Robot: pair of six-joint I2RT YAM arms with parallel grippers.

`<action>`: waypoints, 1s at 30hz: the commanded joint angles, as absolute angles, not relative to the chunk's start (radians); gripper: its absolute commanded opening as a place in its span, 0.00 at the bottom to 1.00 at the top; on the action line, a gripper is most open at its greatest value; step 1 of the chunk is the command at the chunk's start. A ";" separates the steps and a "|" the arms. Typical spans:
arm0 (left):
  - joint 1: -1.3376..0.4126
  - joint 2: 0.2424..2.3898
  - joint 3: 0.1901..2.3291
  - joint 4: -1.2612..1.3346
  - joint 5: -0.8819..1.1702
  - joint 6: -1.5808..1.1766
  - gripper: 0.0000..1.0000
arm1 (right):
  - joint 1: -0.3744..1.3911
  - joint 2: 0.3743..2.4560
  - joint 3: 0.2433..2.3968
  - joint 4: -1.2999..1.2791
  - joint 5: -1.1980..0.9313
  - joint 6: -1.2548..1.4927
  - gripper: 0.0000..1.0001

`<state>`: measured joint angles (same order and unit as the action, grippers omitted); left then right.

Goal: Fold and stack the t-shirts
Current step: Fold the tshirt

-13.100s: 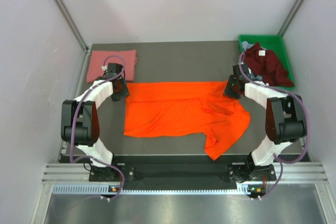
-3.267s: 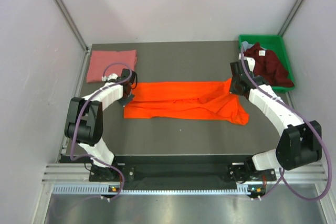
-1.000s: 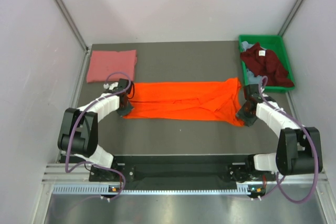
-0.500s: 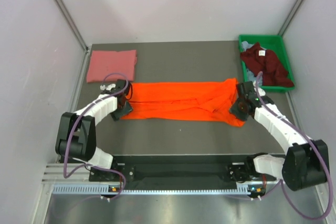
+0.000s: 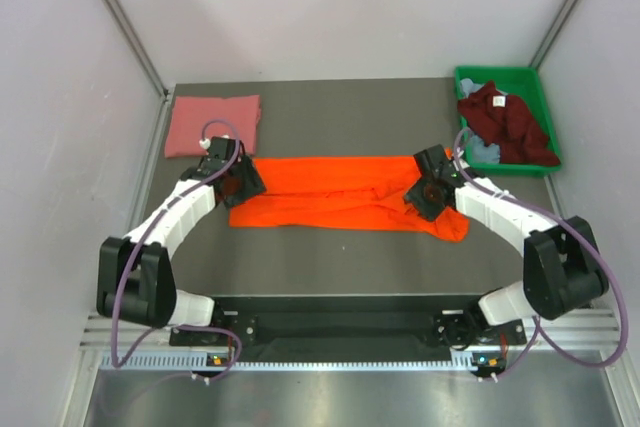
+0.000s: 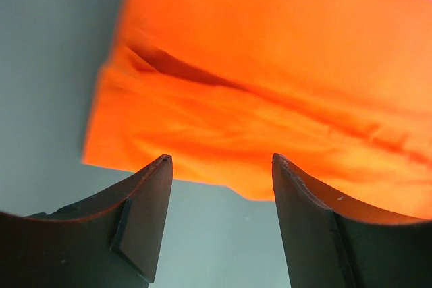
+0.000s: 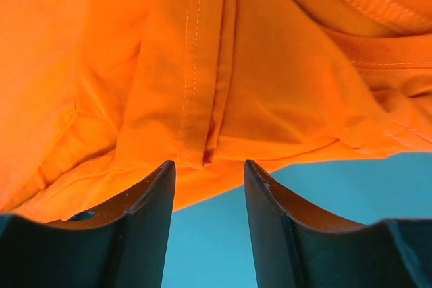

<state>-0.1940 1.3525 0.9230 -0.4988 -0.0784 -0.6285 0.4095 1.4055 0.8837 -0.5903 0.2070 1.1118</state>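
The bright orange t-shirt [image 5: 340, 195] lies as a long folded band across the table's middle. My left gripper [image 5: 240, 185] is open and empty over its left end; in the left wrist view [image 6: 221, 166] the cloth's edge [image 6: 223, 99] lies just beyond the fingertips. My right gripper [image 5: 425, 192] is open and empty over the shirt's right end; the right wrist view [image 7: 209, 170] shows a stitched hem [image 7: 196, 99] just ahead of it. The salmon pink shirt [image 5: 212, 123] lies folded at the back left. The dark maroon shirt [image 5: 508, 122] and the pale blue-grey one [image 5: 484, 152] lie in the bin.
A green plastic bin [image 5: 527, 81] stands at the back right corner. Grey walls close in the table on three sides. Both arms reach inward over the table's middle from its near edge.
The orange shirt was folded from a spread shape into a narrow band. In the last second both grippers moved inward and back over the shirt's two ends.
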 commanded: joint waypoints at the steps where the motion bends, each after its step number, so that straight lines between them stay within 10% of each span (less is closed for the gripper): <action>1: -0.187 1.410 0.920 -0.437 0.071 -0.597 0.66 | 0.428 1.445 0.890 -0.535 0.180 1.195 0.46; 30: -0.176 1.436 0.905 -0.433 0.094 -0.634 0.64 | 0.439 1.548 0.923 -0.457 0.227 1.226 0.40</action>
<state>-0.1822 1.4708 0.9203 -0.4706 0.0834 -0.6262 0.4255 1.5471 0.8856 -0.4938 0.2184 1.2095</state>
